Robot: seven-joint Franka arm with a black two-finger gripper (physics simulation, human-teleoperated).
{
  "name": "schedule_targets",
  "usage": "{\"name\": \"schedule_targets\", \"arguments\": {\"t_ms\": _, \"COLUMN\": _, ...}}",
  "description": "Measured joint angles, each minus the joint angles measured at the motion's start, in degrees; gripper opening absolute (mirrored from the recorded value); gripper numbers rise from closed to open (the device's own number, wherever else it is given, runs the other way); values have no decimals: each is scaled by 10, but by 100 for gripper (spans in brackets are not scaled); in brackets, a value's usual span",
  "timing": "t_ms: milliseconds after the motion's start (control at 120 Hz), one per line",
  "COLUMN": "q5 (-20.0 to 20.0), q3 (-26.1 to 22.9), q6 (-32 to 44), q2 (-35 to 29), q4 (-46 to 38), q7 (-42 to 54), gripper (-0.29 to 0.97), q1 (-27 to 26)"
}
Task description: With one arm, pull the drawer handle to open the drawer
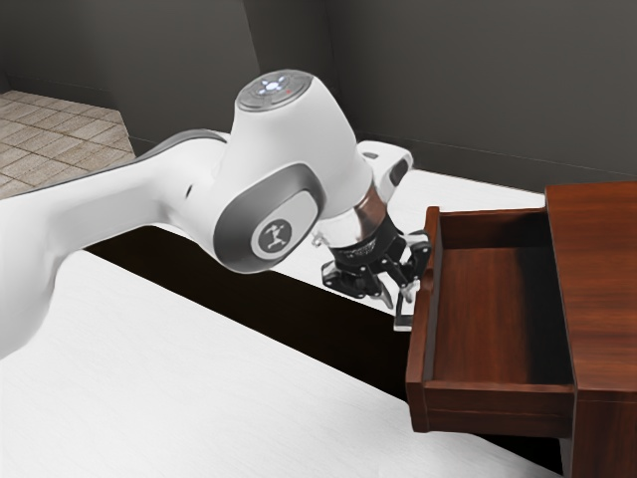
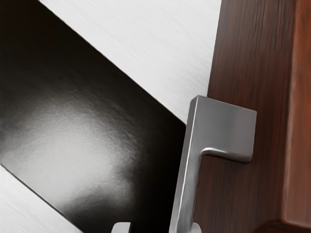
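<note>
Exterior view: the drawer [image 1: 425,329] stands pulled well out of the wooden cabinet [image 1: 597,289] at the exterior view's right.
Drawer inside: bare wooden floor.
Handle [image 2: 192,165]: metal bar on the drawer's front, between the fingers.
Gripper [image 1: 393,284]: at the drawer front, fingers parted, one fingertip [image 2: 121,227] just clear of the bar.
</note>
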Motion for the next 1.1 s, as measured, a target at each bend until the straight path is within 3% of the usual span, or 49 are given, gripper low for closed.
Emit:
{"name": "schedule_targets", "arguments": {"t_ms": 592, "q5": 9, "q3": -4, "q6": 0, "q2": -13, "q4": -16, "q7": -1, "gripper": 4, "q1": 9}}
{"name": "schedule_targets", "arguments": {"t_ms": 1100, "q5": 13, "q3": 24, "q6": 4, "q2": -34, "q4": -41, "q7": -2, "gripper": 5, "q1": -8}}
